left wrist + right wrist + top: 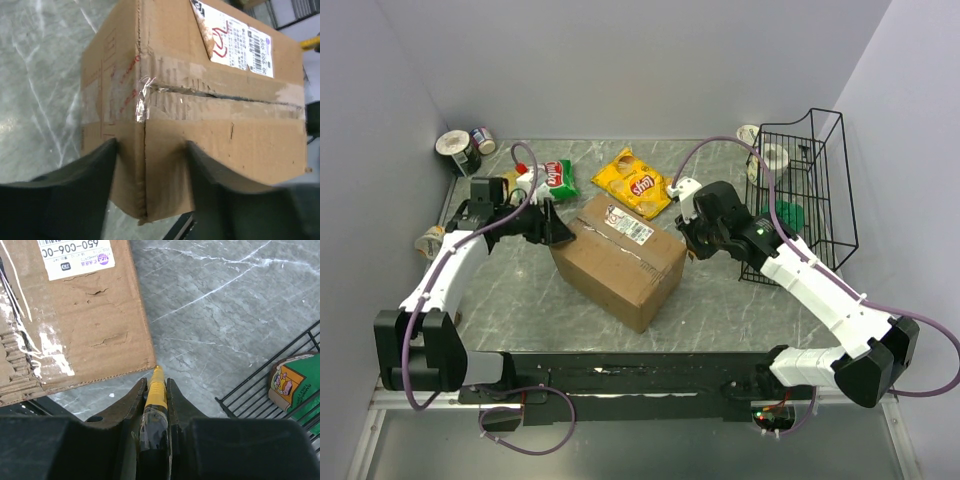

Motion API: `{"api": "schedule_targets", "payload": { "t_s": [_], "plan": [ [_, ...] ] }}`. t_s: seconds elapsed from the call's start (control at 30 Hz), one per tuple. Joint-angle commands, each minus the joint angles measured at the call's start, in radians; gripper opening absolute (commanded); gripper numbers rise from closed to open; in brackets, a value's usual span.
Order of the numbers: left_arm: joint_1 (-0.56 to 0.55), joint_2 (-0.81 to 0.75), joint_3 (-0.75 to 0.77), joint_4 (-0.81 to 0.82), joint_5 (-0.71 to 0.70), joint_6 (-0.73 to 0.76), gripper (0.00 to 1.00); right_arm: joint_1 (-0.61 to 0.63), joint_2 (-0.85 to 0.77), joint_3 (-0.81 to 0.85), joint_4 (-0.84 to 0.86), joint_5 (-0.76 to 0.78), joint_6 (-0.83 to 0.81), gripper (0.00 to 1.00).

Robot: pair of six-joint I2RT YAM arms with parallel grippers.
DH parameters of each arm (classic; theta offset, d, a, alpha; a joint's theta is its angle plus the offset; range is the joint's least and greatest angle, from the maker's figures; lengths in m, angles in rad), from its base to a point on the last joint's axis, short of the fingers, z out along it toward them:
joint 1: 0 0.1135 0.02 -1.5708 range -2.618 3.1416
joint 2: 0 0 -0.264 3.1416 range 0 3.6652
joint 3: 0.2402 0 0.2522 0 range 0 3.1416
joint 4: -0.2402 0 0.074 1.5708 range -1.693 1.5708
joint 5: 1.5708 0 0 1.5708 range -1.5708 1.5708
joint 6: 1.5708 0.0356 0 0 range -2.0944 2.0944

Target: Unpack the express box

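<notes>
The express box (618,258), a brown carton with a white label and a taped seam, sits flaps shut at the table's middle. My left gripper (555,228) is at its left corner. In the left wrist view the fingers (100,170) straddle that corner of the box (210,100) and are still closing. My right gripper (692,240) is by the box's right corner, shut on a yellow cutter (157,390). The cutter's tip points at the upper right corner of the box (90,325) and hangs just off it, above the table.
A black wire basket (805,190) stands at the right with a green packet (295,385) inside. A yellow chip bag (632,183) and a green-red packet (558,178) lie behind the box. Cans (460,150) stand at the back left, cups (750,133) at the back right.
</notes>
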State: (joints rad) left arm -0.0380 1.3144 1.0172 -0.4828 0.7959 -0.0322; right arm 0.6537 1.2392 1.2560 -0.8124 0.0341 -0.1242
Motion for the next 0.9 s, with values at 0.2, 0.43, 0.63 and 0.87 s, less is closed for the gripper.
{"api": "schedule_targets", "payload": {
  "t_s": [0.2, 0.43, 0.63, 0.87],
  "plan": [
    [0.214, 0.172, -0.21, 0.243, 0.248, -0.219, 0.07, -0.015, 0.052, 0.098, 0.01, -0.003, 0.001, 0.0],
    [0.266, 0.342, -0.195, 0.279, 0.345, -0.244, 0.01, -0.046, 0.071, 0.138, -0.008, 0.003, -0.005, 0.0],
    [0.268, 0.44, -0.145, 0.305, 0.345, -0.243, 0.01, -0.048, 0.098, 0.183, 0.002, -0.022, -0.014, 0.0],
    [0.268, 0.606, -0.02, 0.243, 0.324, -0.189, 0.02, -0.049, 0.161, 0.264, 0.021, -0.059, -0.038, 0.0]
  ]
}}
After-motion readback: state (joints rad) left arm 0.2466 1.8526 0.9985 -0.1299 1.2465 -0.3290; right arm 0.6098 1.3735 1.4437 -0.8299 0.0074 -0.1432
